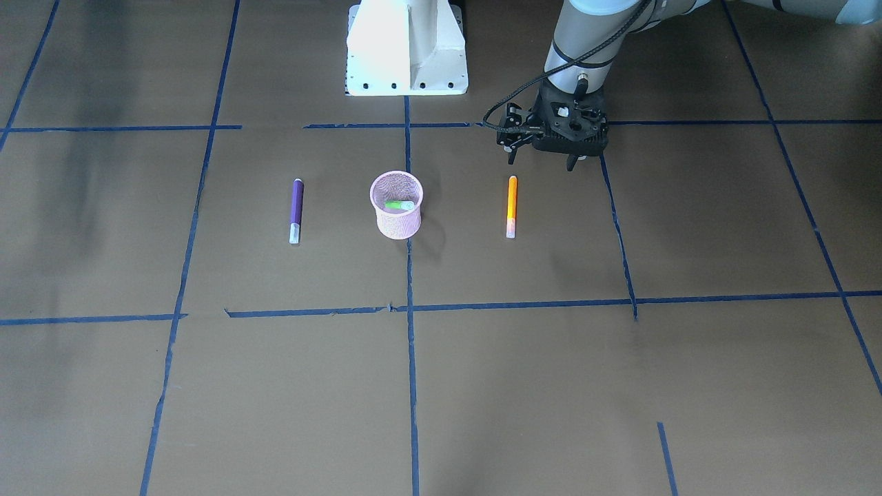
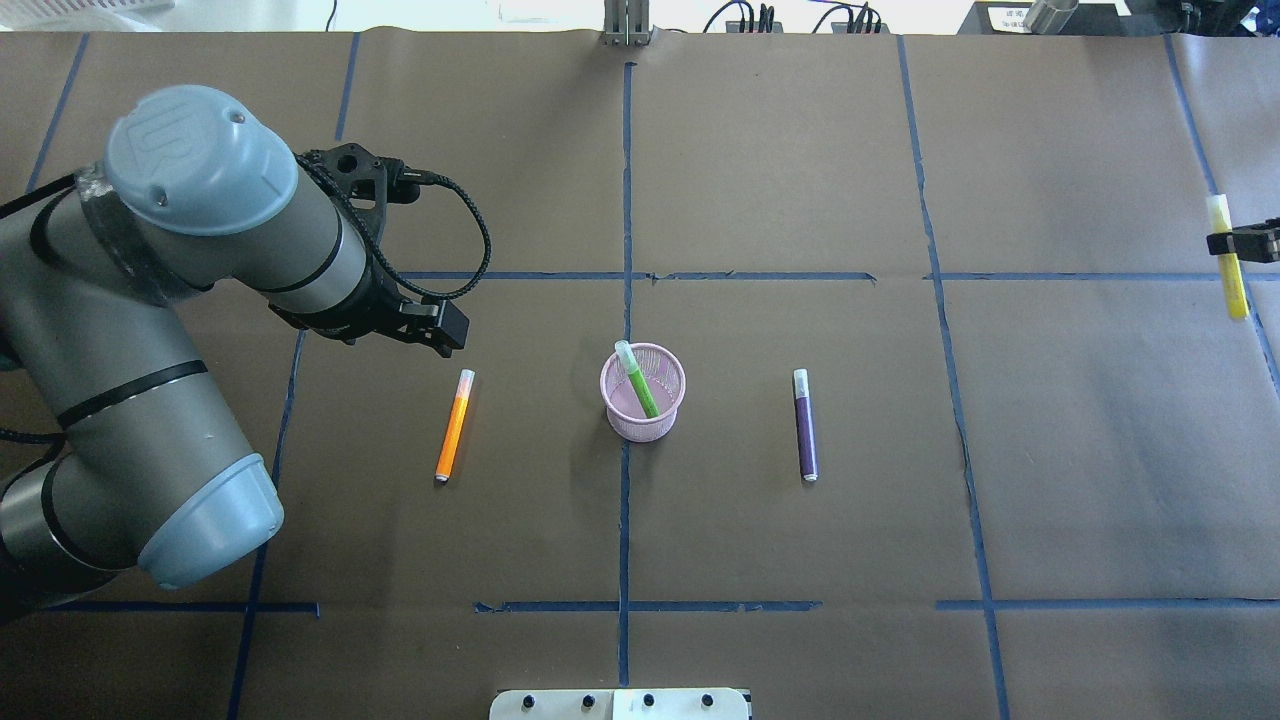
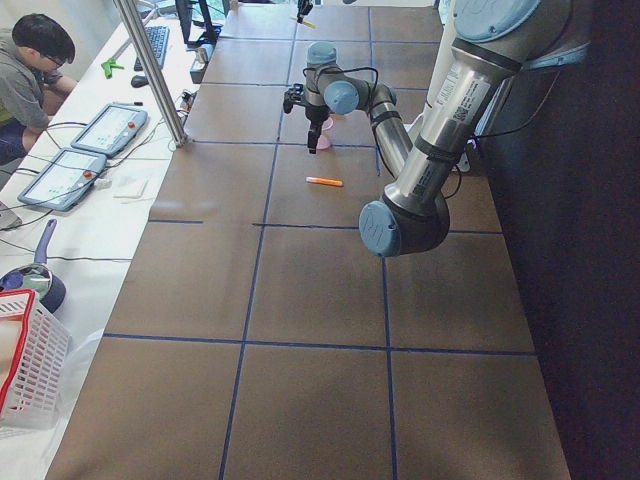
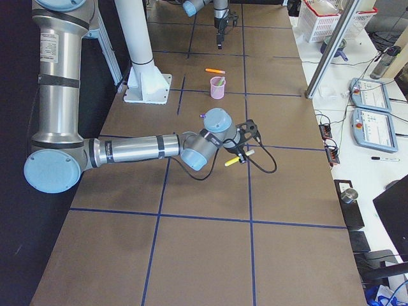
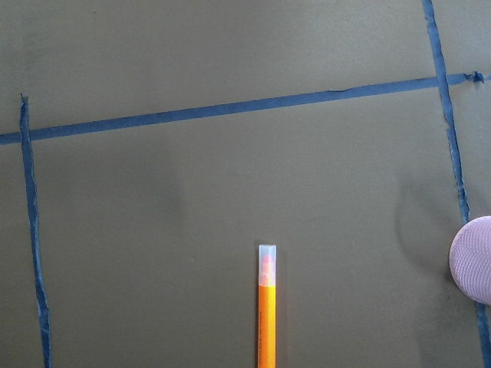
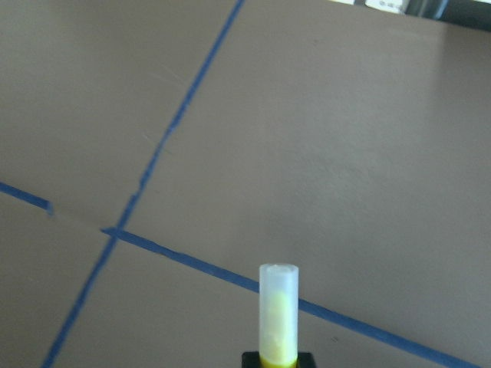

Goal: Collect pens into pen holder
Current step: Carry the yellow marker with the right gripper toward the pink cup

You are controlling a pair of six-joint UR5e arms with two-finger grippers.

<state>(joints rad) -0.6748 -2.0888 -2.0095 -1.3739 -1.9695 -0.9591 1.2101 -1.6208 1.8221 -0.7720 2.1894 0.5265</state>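
Brown paper crossed by blue tape lines (image 2: 625, 200) covers the surface (image 2: 800, 150). Near its middle stands a small pink wire-mesh cylindrical pen holder (image 2: 643, 418) with a bright green pen (image 2: 641, 388) leaning inside it. A slim orange pen with a pale cap end (image 2: 452, 428) lies flat on the holder's left side. A slim purple pen with a pale cap end (image 2: 805, 430) lies flat on its right. Each is well apart from the cup and roughly level with it.

The left gripper (image 1: 541, 164) hovers above the surface by the orange pen, its jaws spread and holding nothing. The orange pen's long axis runs from the robot's side toward the operators' side, about parallel to the central tape line, with the cap end pointing away from the robot. The left wrist view looks down on that cap end at the bottom middle of its picture. From this I judge that the gripper hangs nearer the cap end than the middle of the barrel. In the front-facing view the two fingers are set apart across the pen's axis, which I judge suits a pinch across the barrel once the gripper is centred and lowered.

The right gripper (image 2: 1238, 243) is well to the right over the surface, clamped on a slim yellow pen with a pale cap (image 2: 1231, 290). The left arm is plainly the nearer one to the orange pen. The purple pen lies between the holder and the right arm's side.
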